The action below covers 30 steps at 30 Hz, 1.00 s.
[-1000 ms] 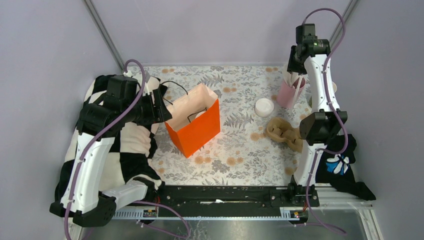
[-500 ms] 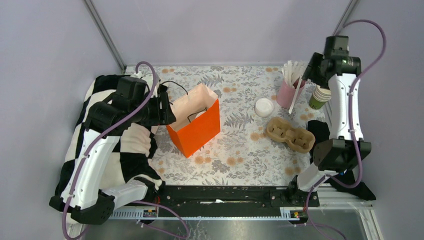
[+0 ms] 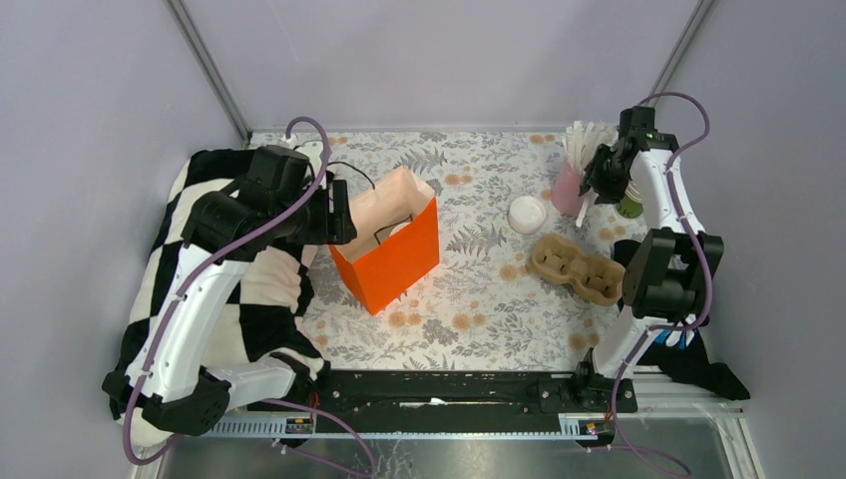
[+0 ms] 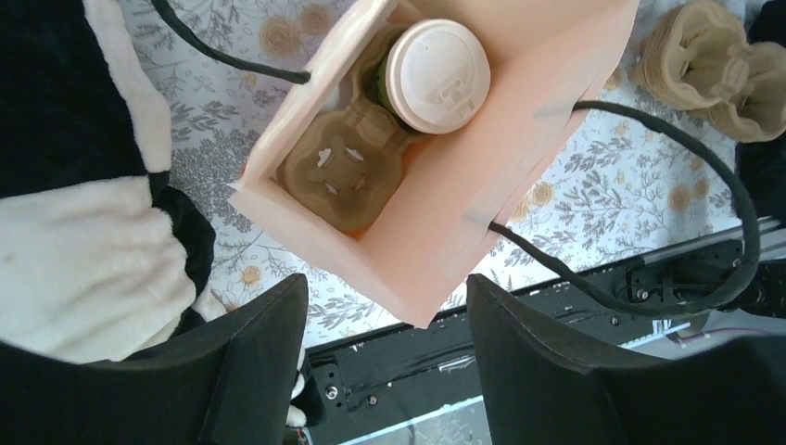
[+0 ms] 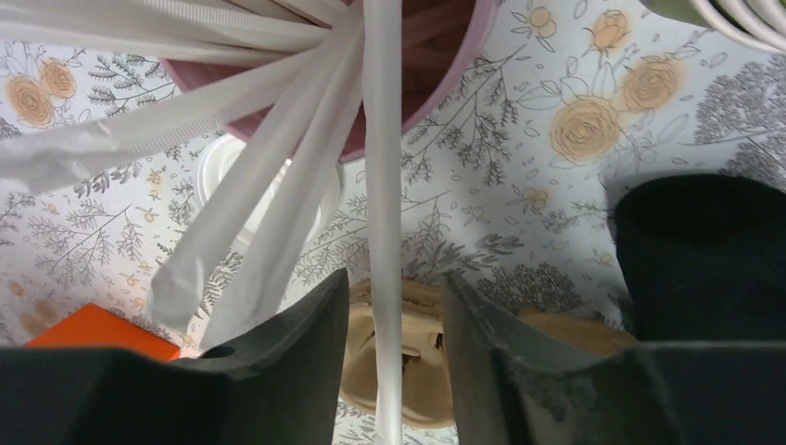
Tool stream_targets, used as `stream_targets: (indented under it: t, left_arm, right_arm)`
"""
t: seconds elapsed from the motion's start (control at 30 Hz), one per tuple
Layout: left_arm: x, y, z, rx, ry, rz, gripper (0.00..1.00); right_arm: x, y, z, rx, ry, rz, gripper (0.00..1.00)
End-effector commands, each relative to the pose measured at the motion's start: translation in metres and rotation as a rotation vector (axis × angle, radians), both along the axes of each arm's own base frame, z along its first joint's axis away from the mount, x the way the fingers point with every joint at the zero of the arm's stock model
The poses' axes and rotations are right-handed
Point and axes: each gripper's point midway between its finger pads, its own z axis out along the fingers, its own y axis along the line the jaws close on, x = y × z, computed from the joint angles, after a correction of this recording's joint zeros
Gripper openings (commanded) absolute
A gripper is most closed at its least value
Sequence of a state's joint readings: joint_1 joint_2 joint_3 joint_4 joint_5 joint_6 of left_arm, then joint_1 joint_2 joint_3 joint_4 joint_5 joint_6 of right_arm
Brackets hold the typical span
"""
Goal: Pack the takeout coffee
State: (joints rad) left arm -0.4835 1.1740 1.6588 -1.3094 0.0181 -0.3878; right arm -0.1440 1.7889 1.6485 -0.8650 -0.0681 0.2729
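Note:
The takeout coffee (image 4: 437, 63), a green cup with a white lid, stands in a brown carrier (image 4: 338, 171) inside the orange paper bag (image 4: 519, 120). In the top view only its lid (image 3: 400, 228) peeks out of the bag (image 3: 394, 264). My left gripper (image 4: 385, 283) is open and empty, hovering above the bag's near-left corner (image 3: 334, 215). My right gripper (image 5: 394, 278) is at the pink straw cup (image 3: 569, 190) at the back right. It is open with one wrapped straw (image 5: 382, 185) between its fingers, a gap on each side.
A second, empty pulp carrier (image 3: 579, 267) lies right of centre, a loose white lid (image 3: 527, 213) beside the pink cup. A stack of lidless green cups (image 3: 631, 207) stands behind the right gripper. A black-and-white checked cloth (image 3: 249, 289) lies at the left.
My right arm has come down so its fingers straddle a straw at the pink cup. My left gripper has edged right, closer over the bag.

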Motion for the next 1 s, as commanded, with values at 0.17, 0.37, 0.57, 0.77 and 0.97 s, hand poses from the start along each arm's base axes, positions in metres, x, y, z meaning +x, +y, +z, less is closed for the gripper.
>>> stream_targets:
  t: [0.17, 0.37, 0.57, 0.77, 0.97]
  left_arm:
    - [0.008, 0.009, 0.026, 0.014, -0.089, 0.038, 0.68]
    - [0.013, 0.003, 0.033, -0.013, -0.102, 0.042, 0.68]
    - [0.016, -0.003, 0.043, -0.06, -0.118, 0.045, 0.68]
    - [0.014, -0.003, 0.058, -0.114, -0.149, 0.085, 0.68]
    - [0.014, 0.002, 0.082, -0.18, -0.226, 0.142, 0.69]
  right_arm:
    - [0.015, 0.006, -0.004, 0.049, -0.007, -0.032, 0.1]
    - [-0.02, -0.002, 0.04, -0.008, -0.042, -0.119, 0.0]
    - [-0.049, 0.001, 0.077, -0.022, -0.112, -0.114, 0.0]
    - [-0.04, 0.045, 0.143, 0.118, -0.436, 0.125, 0.0]
    - [-0.041, 0.16, 0.254, 0.292, -0.912, 0.625, 0.0]
